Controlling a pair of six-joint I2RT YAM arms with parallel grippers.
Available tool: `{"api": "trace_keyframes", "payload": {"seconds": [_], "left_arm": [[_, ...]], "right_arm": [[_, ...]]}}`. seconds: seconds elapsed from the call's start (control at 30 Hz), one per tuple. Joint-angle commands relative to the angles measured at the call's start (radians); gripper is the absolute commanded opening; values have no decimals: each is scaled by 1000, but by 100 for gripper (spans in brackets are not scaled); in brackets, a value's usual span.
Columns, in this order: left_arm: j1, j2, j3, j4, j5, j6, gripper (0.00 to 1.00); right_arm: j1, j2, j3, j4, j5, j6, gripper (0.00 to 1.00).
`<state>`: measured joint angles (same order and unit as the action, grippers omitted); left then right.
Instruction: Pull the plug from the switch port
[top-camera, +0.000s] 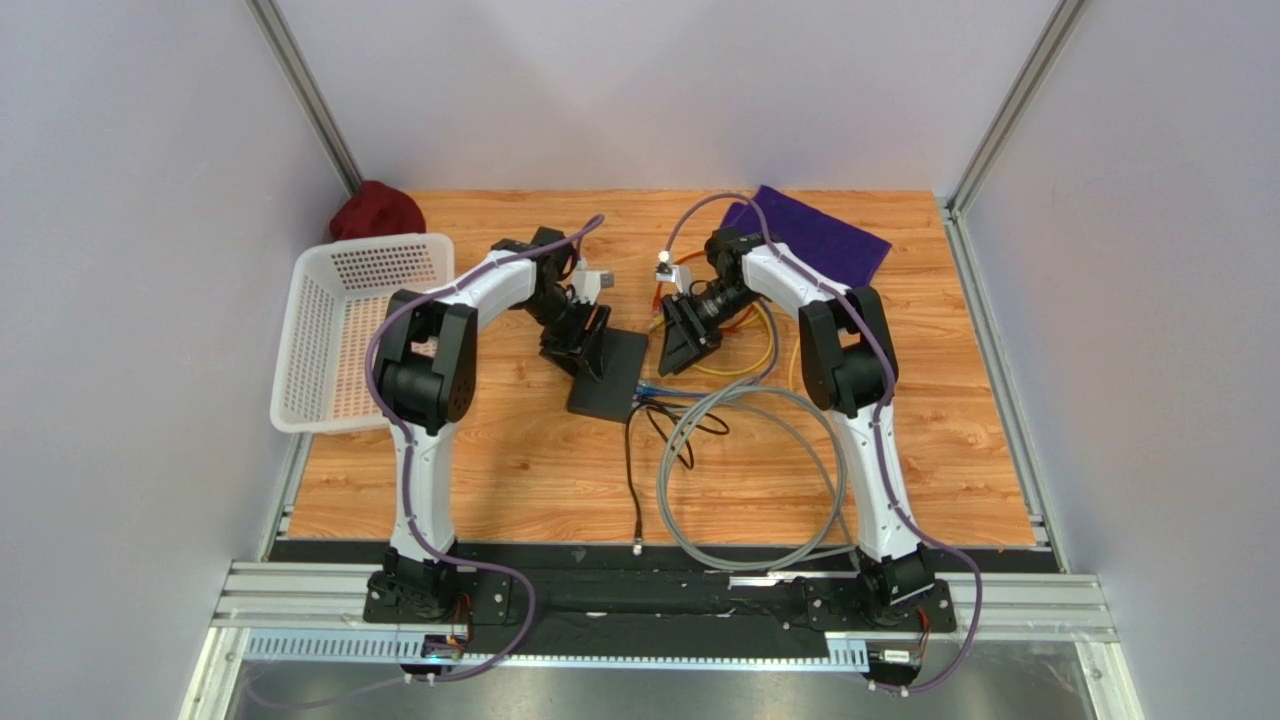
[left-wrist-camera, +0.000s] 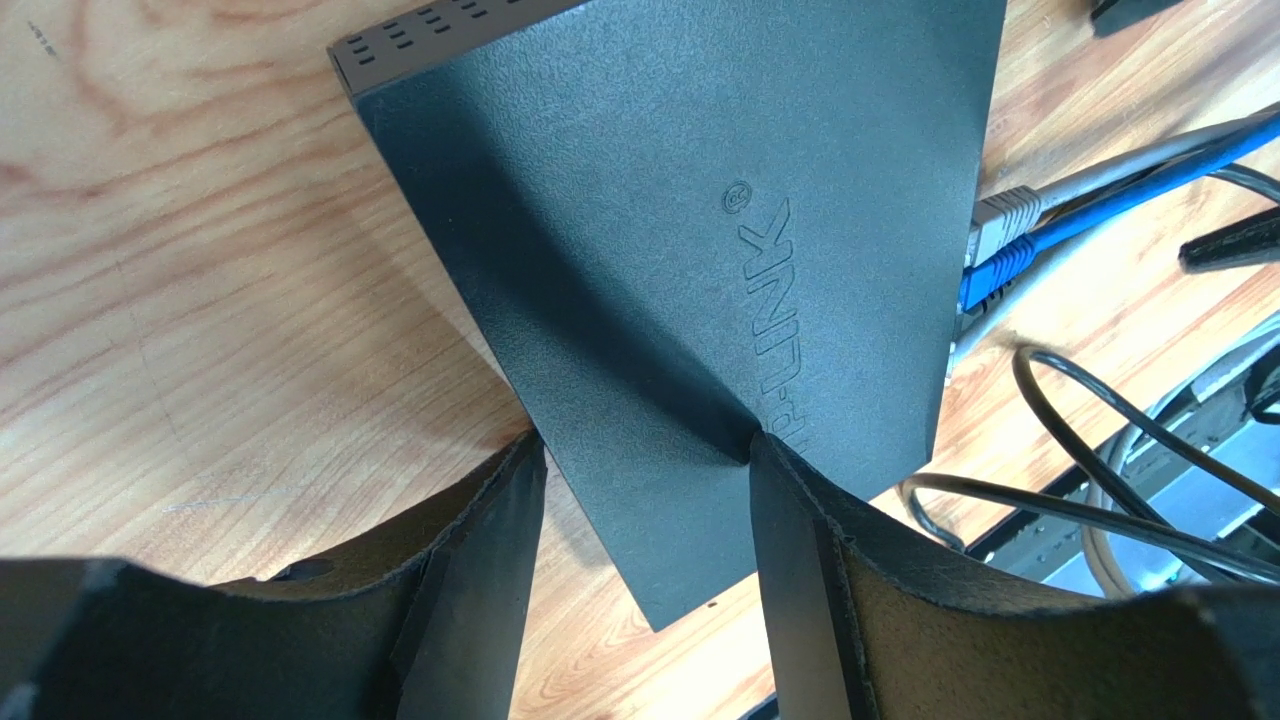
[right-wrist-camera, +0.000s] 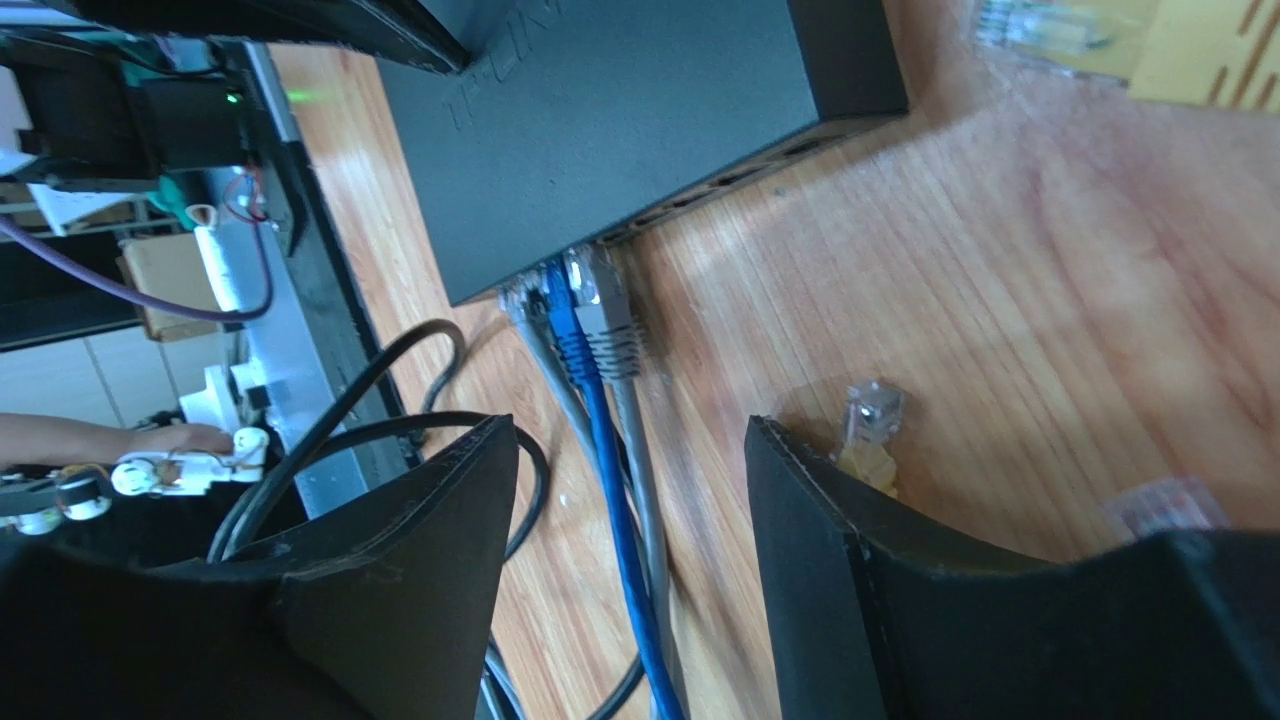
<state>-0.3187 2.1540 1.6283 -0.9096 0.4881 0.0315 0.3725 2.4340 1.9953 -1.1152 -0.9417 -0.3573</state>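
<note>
The switch (top-camera: 609, 375) is a flat black box lying mid-table. A blue plug (right-wrist-camera: 568, 323) and a grey plug (right-wrist-camera: 609, 323) sit in ports at the front end of its right edge (right-wrist-camera: 676, 195). A clear plug on a yellow cable (right-wrist-camera: 869, 423) lies loose on the wood, right beside my right finger (right-wrist-camera: 842, 585). My right gripper (right-wrist-camera: 631, 435) is open above the blue and grey cables, holding nothing. My left gripper (left-wrist-camera: 639, 450) is open astride a corner of the switch (left-wrist-camera: 676, 225), one fingertip (left-wrist-camera: 766, 458) on its top, the other at its edge.
A white mesh basket (top-camera: 361, 323) stands at the left, with a red cloth (top-camera: 376, 210) behind it. A purple cloth (top-camera: 804, 233) lies at the back right. Grey cable loops (top-camera: 751, 480), a yellow cable (top-camera: 736, 357) and thin black leads (top-camera: 676, 435) spread right of the switch.
</note>
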Motion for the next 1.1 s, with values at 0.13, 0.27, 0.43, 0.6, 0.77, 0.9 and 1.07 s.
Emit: {"api": "trace_keyframes", "payload": {"seconds": [0.13,0.27,0.43,0.6,0.77,0.9,1.07], "left_arm": [[-25,0,-36,-29,-40,47,61],[-25,9,-36,-32,-8,56,61],[-23,29,-33,-34,9,53,60],[1,52,-33,-31,69,48,61],[26,70,-28,-29,70,42,61],[24,75,-25,-29,76,44,60],[24,75,-25,-29,72,48,60]], "right_arm": [[32,66,59,51,-86,32,60],[65,97,94,31,-54,-2,59],[68,103,77,23,-31,-17,56],[71,123,69,26,-17,-22,53],[75,146,79,31,-5,-16,47],[75,163,88,37,0,-6,40],[74,183,102,46,-2,11,35]]}}
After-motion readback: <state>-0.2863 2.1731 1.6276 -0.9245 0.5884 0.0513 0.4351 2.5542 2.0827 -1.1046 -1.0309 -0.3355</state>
